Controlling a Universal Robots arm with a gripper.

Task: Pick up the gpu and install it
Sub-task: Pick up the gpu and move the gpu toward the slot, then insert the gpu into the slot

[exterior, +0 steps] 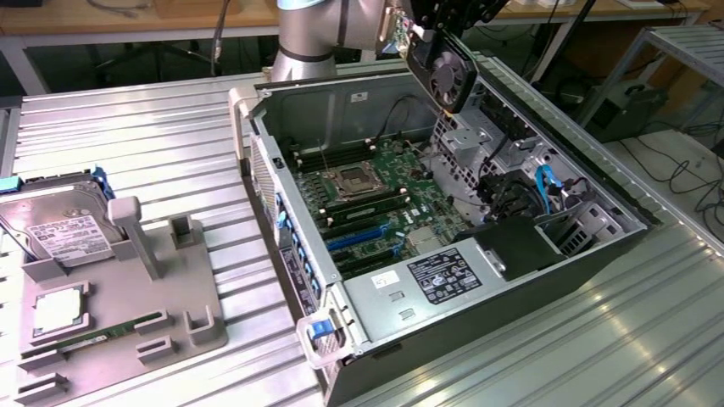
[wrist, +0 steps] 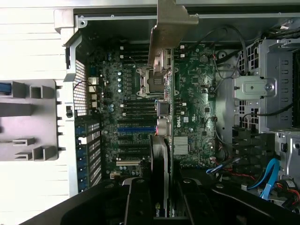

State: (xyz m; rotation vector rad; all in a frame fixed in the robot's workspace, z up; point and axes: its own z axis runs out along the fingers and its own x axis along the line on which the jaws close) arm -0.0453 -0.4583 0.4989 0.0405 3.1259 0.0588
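Overhead, the arm (exterior: 308,34) stood at the far edge of the table (exterior: 136,127), its wrist bent so that the pincer (exterior: 450,17) pointed down over the open computer case (exterior: 297,280). The pincer (wrist: 164,197) was pinching the gpu (exterior: 445,72), one black finger (wrist: 138,201) pressed on each flat face. From the wrist the card (wrist: 161,154) showed edge-on between them. Its round fan faced the room, and its pale metal bracket (wrist: 169,28) stuck out at the end farthest from the fingers. The gpu hung in the air, tilted, clear of everything under it.

A small yellow-green mark sat on the card's edge close to the fingers, but I could not read it. Straight below the pincer lay the green motherboard (exterior: 385,182) with its square processor socket (exterior: 351,180) and blue slots (exterior: 359,236). A tiny white word on the board (wrist: 177,123), just beside the card, looked like DELL. Farther off at the near end of the case, the power supply (exterior: 436,275) carried a black-and-white label too small to read.

Well away from the pincer, outside the case, a grey tray (exterior: 125,314) held a hard drive (exterior: 57,229) with a white label and a green memory stick (exterior: 108,331).
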